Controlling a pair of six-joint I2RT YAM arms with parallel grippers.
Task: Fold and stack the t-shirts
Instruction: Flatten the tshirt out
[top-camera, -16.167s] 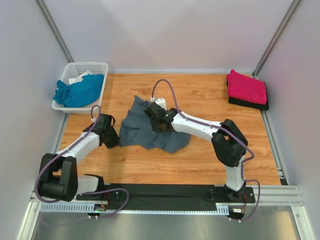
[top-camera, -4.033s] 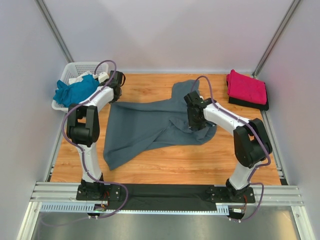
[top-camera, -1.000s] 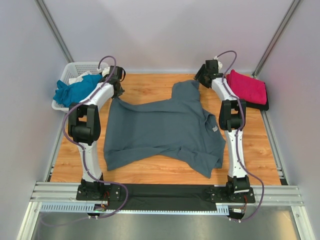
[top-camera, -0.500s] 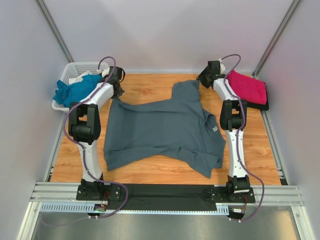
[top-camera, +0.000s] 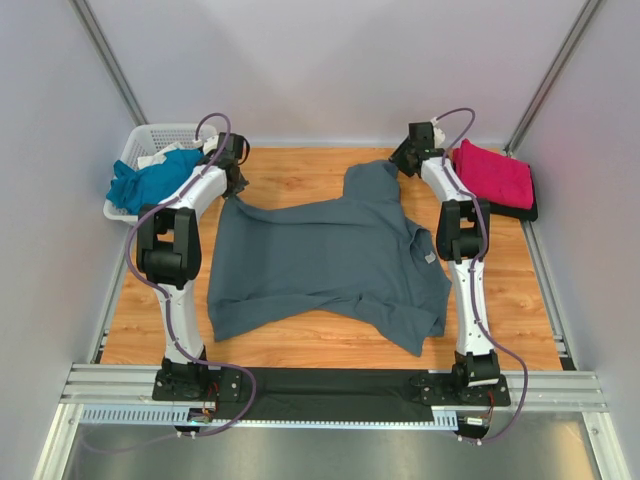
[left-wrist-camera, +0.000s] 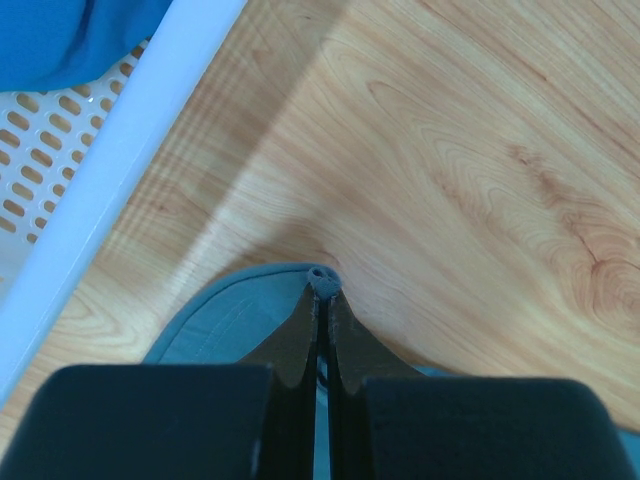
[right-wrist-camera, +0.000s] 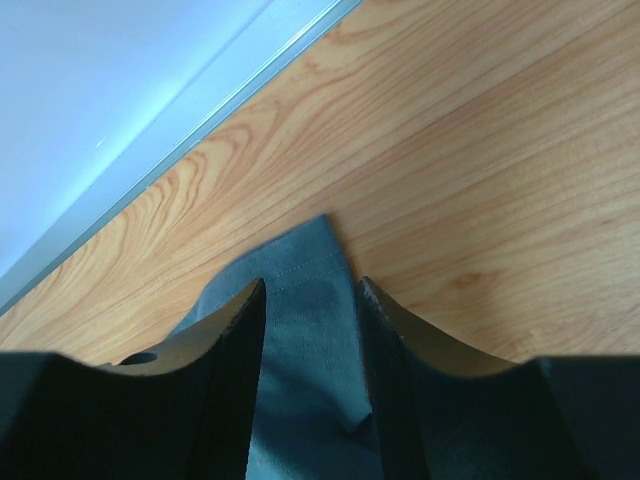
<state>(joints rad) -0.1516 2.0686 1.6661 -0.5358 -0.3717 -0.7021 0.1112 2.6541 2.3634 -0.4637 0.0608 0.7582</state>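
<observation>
**Slate-grey t-shirt (top-camera: 330, 255) spread flat**

It lies open and wrinkled before you: one edge pinched in your left fingers (left-wrist-camera: 295, 338), a hemmed corner between your parted right fingers (right-wrist-camera: 220, 350). The magenta t-shirt (top-camera: 492, 172) sits folded just right of those; the teal t-shirt (top-camera: 150, 182) lies bunched left of the left fingers.

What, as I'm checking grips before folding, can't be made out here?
Right wrist view: whether the right gripper, jaws apart, touches the grey shirt between them.
Left wrist view: how much cloth the left gripper pinches; its fingers hide it.
Top view: what the black layer under the pink shirt is; only its edge shows.
Top view: the white item in the basket, mostly covered by the teal shirt.
</observation>
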